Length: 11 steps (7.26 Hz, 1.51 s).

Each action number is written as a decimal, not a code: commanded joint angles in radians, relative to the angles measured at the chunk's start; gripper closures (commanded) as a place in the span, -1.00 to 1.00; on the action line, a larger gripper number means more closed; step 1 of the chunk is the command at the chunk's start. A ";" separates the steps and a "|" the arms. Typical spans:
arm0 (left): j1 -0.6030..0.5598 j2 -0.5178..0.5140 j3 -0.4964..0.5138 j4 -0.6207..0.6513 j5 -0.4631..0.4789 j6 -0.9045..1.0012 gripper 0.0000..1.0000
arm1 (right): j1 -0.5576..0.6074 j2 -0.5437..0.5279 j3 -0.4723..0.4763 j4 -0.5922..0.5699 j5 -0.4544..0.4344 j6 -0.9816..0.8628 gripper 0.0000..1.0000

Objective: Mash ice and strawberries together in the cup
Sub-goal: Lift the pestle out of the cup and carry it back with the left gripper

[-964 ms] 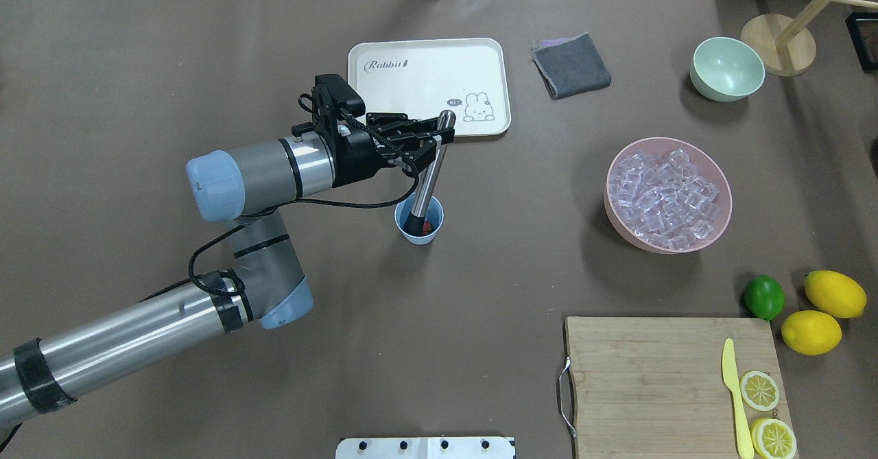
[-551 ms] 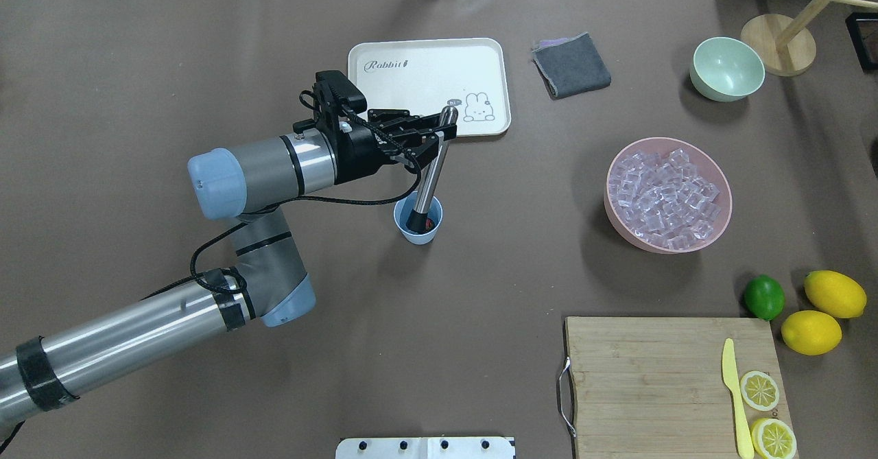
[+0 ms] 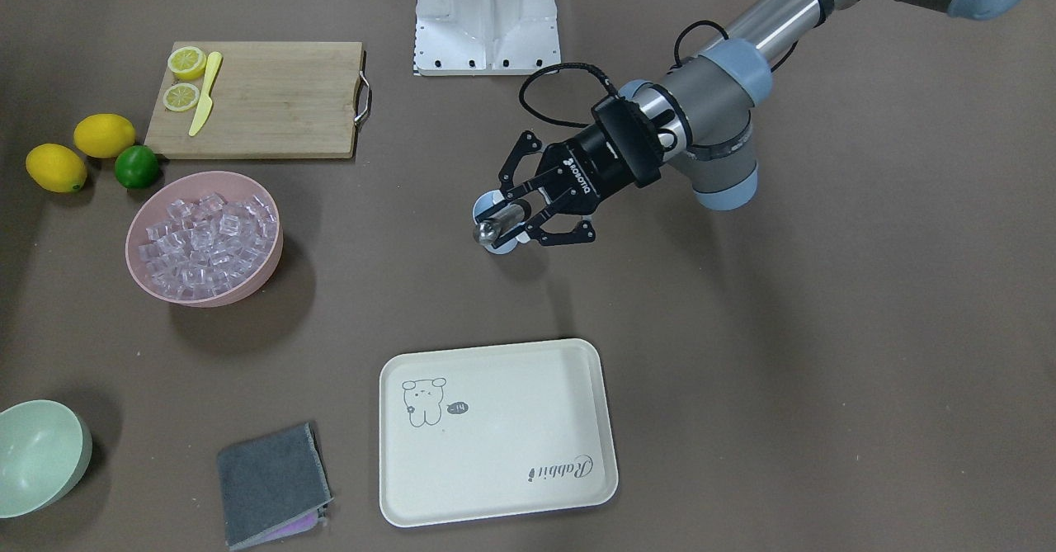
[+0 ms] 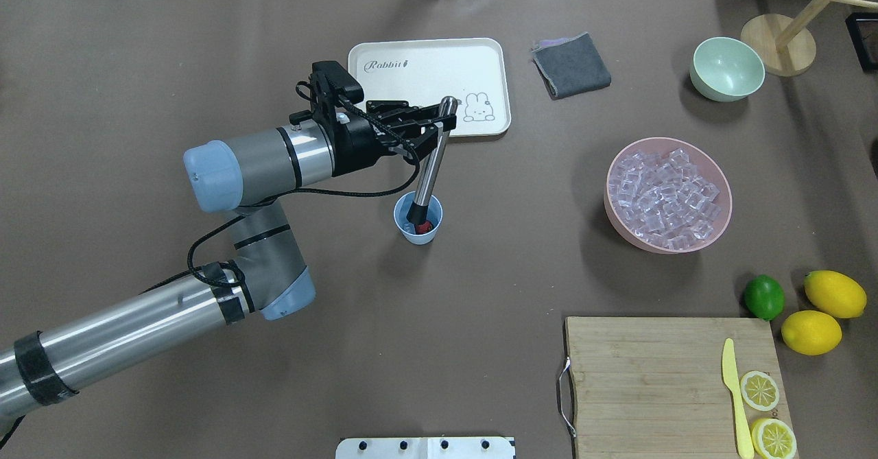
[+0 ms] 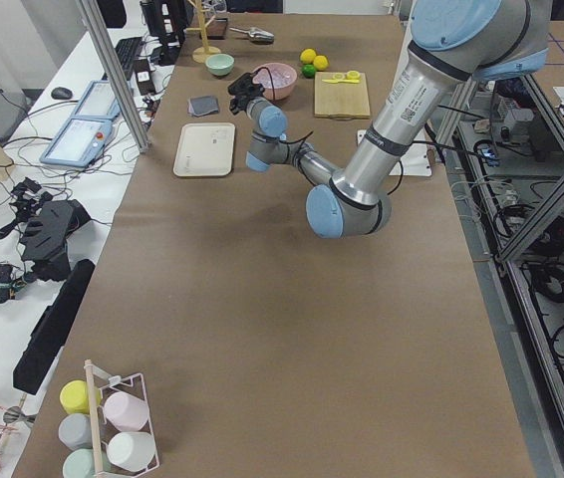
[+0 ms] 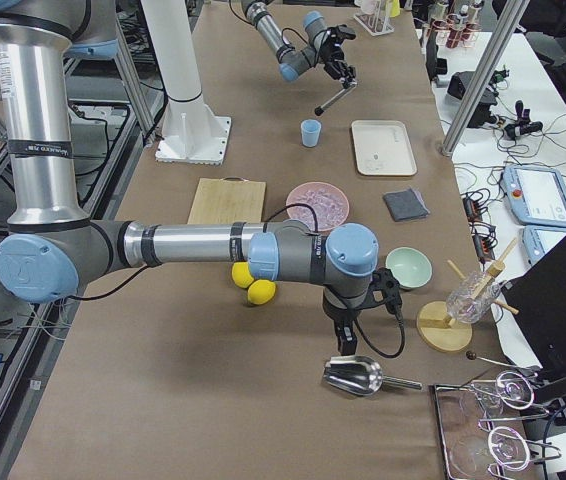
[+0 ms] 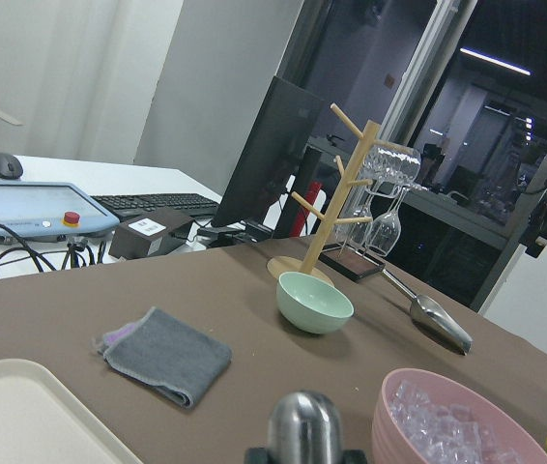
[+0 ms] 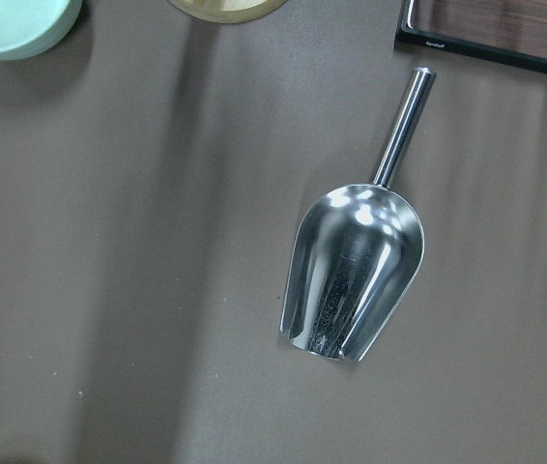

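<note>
Left claw point(image 4: 441, 121) was clamped on the masher point(image 4: 430, 171) top, lifting it so the tip was up out of the cup point(image 4: 417, 234).

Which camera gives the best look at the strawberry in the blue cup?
The overhead exterior view: it looks down into the cup, where the strawberry shows red beside the dark tip of the masher. In the front-facing view the left gripper and masher cover the cup. The right side view shows only its outside. The rest show nothing.

Cup point(image 3: 488, 202) mostly hidden behind muddler point(image 3: 487, 231) and left end effector point(image 3: 518, 210); right end effector's point(image 6: 343, 345) jaws unreadable.
</note>
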 commanded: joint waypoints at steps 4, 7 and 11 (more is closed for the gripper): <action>-0.401 0.364 -0.084 0.149 -0.587 -0.087 1.00 | -0.001 0.000 -0.010 0.002 -0.001 0.000 -0.97; -0.553 0.581 -0.062 0.282 -0.809 -0.069 1.00 | 0.001 -0.002 -0.012 0.000 -0.001 0.001 -0.97; -0.580 0.681 0.066 0.318 -0.649 -0.040 1.00 | 0.001 -0.002 -0.003 -0.002 0.001 0.001 -0.97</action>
